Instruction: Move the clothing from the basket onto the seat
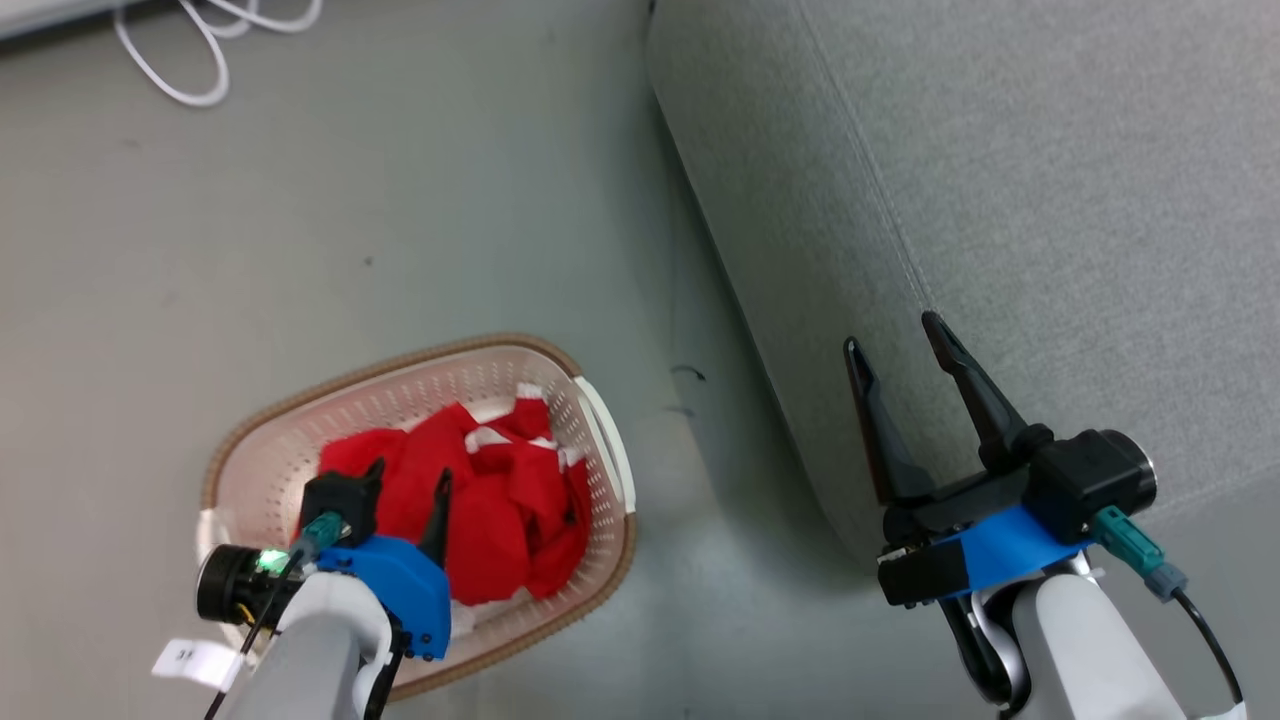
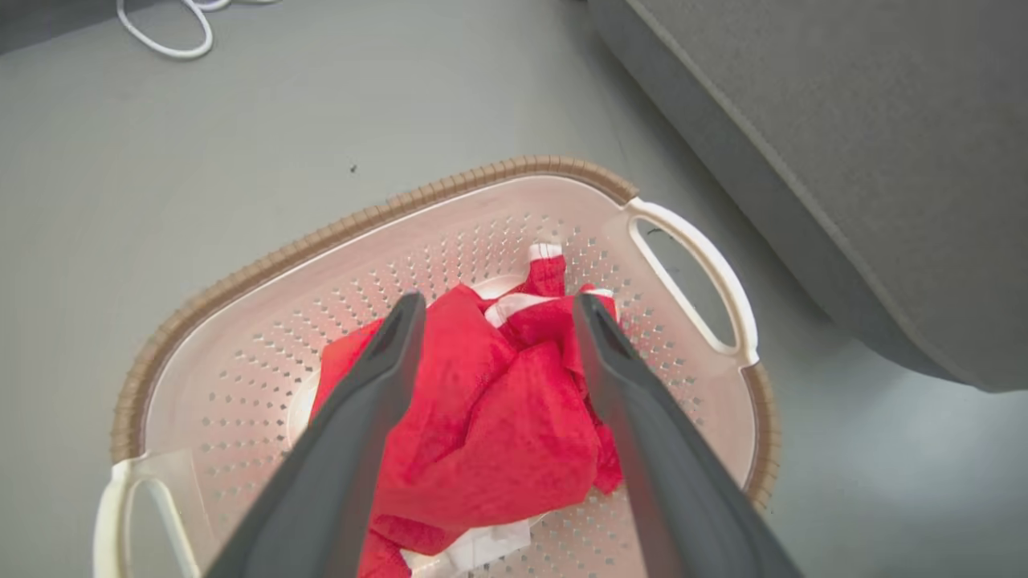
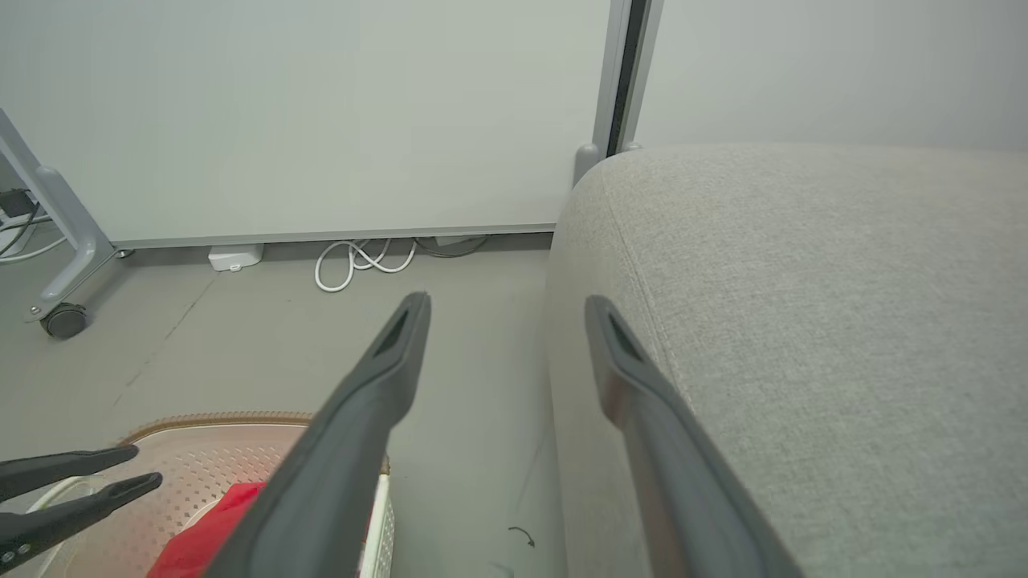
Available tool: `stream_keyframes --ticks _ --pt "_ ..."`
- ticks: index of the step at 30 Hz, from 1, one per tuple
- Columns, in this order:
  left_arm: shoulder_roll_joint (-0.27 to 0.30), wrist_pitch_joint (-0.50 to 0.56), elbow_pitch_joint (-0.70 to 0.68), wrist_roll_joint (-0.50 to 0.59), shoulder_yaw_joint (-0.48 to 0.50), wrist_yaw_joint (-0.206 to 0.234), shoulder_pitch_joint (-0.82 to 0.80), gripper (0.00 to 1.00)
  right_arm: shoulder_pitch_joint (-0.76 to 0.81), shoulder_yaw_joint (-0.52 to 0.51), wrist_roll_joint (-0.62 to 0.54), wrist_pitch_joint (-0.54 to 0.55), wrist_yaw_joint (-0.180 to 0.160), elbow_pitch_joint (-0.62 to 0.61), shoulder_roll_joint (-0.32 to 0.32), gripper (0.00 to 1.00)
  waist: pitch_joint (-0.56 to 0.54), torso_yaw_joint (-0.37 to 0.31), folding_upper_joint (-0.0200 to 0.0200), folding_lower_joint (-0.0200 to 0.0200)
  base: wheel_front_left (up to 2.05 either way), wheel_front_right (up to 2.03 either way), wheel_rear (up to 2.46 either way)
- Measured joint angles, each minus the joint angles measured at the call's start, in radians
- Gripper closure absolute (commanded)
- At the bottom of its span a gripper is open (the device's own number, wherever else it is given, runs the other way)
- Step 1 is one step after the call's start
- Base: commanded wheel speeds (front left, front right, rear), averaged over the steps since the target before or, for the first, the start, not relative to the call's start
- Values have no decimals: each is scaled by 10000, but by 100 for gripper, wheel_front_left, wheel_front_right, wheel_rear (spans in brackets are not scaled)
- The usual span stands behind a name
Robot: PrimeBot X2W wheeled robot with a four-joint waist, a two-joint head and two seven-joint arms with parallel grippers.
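The clothing (image 1: 490,500) lay as a crumpled red heap inside the basket (image 1: 400,385), in the lower left of the head view. White trim showed along its upper folds. The heap sat toward the basket's right end, near the handle that faced the seat (image 1: 1000,200). It was too bunched to show a clear long axis. The basket's own long axis ran roughly across the frame from handle to handle, its right end tipped slightly upward.

The left tool (image 1: 409,472) hung over the heap with its fingers spread wide and pointing up the frame. In the left wrist view the two fingers framed the red fabric on either side and pinched nothing. Whether the tips brushed the cloth could not be told.

A narrow strip of bare floor (image 1: 350,200) separated the basket's right handle from the seat's rounded edge. That edge ran diagonally from the top centre to the lower right of the head view, and a stitched seam ran parallel to it further in. The right tool (image 1: 891,333) stood at the lower right over that edge, fingers spread and empty. Open floor filled the upper left, where a looped white cable (image 1: 190,60) lay in the corner.
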Motion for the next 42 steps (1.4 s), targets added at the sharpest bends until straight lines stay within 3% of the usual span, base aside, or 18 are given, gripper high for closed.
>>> stream_keyframes --ticks 9,18,35,36,37,38,39,42 --pt "468 359 1371 259 -1085 -86 -969 0 -308 240 276 -19 0 -412 2 0 1169 -397 0 -1 0 0 0" --pt "986 562 2268 -257 -2080 -125 -1800 0 -416 255 458 -21 0 -803 0 0 2284 -718 -1 0 0 0 0" --pt "878 1360 3260 -571 -2993 -125 -2856 0 -512 372 631 -23 0 -1070 2 0 3091 -701 0 -1 0 0 0" --pt "880 1407 3296 -619 -3033 -125 -2883 7 -512 378 633 -23 0 -1070 2 0 3108 -710 0 -2 0 0 0" --pt "882 1486 3340 -650 -3068 -125 -2909 45 -513 382 635 -23 0 -1070 2 0 3118 -719 0 -1 0 0 0" --pt "882 1542 3369 -669 -3131 -125 -2918 64 -516 384 639 -23 0 -1070 2 0 3122 -727 0 -2 0 0 0" --pt "882 1546 3384 -713 -3195 -125 -2924 100 -517 384 646 -23 0 -1070 2 0 3122 -733 0 -1 0 0 0" --pt "865 1532 3394 -796 -3350 -125 -2971 100 -519 349 646 -23 0 -1062 2 0 3105 -731 -1 -1 0 0 0"
